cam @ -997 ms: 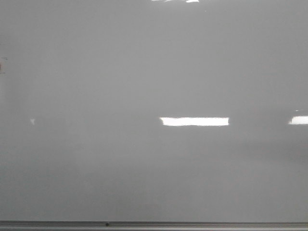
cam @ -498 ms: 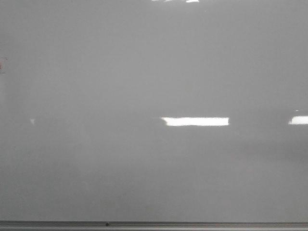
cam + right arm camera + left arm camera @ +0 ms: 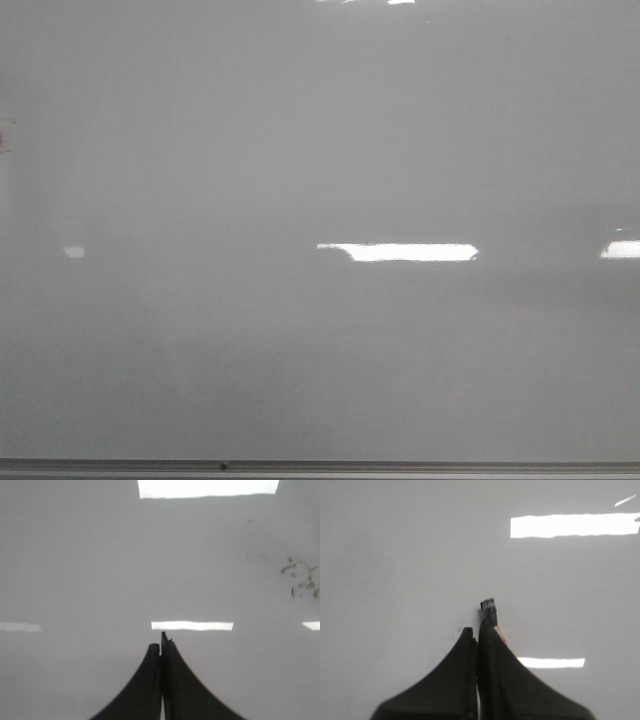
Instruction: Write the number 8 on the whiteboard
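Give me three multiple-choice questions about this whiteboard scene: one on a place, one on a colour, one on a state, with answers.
1. Where on the whiteboard does the grey edge strip run in the front view? A) bottom B) top C) right side
2. What colour is the marker tip? A) green B) black C) blue
3. How is the left gripper? A) wide open B) out of view C) shut on the marker

Answers: 1 A, the strip lies along the bottom edge; 2 B, the end sticking out is black; 3 C, its jaws are pressed together with the marker poking out.
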{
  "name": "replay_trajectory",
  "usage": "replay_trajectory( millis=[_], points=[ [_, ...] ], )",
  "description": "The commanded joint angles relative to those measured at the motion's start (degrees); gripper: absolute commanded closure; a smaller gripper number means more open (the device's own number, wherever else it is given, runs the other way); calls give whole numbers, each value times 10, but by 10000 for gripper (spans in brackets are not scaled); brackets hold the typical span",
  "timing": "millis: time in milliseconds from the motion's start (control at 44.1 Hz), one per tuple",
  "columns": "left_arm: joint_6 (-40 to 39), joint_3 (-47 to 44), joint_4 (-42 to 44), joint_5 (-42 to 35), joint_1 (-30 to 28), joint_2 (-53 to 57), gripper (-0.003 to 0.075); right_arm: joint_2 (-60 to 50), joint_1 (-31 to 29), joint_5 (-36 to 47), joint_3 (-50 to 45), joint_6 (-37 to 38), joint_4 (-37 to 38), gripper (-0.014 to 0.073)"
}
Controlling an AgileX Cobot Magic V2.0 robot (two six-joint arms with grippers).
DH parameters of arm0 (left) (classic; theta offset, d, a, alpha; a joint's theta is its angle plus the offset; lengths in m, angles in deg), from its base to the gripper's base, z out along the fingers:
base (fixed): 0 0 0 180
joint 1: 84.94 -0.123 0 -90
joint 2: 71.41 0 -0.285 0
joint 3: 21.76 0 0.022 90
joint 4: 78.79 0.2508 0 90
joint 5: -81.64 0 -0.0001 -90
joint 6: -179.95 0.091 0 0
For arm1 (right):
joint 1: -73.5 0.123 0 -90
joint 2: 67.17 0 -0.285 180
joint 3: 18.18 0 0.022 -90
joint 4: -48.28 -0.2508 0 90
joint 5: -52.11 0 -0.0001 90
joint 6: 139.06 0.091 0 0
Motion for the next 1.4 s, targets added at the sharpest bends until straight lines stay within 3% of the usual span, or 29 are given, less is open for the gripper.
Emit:
replay_trajectory(
  millis=[0,430,838,1110,1382],
  points=[
    [-5,64,-5,-33,0,7,739,-8,-3,14,66,-1,3,710],
    [-5,241,-5,96,0,-79,739,100,-3,-128,227,-1,3,710],
    [-4,261,0,252,0,-169,739,188,-3,-163,237,-1,3,710],
    [-4,259,0,268,0,-187,739,191,-3,-171,237,-1,3,710],
    [-4,259,-11,268,0,-187,739,191,-3,-235,237,-39,3,709]
  ],
)
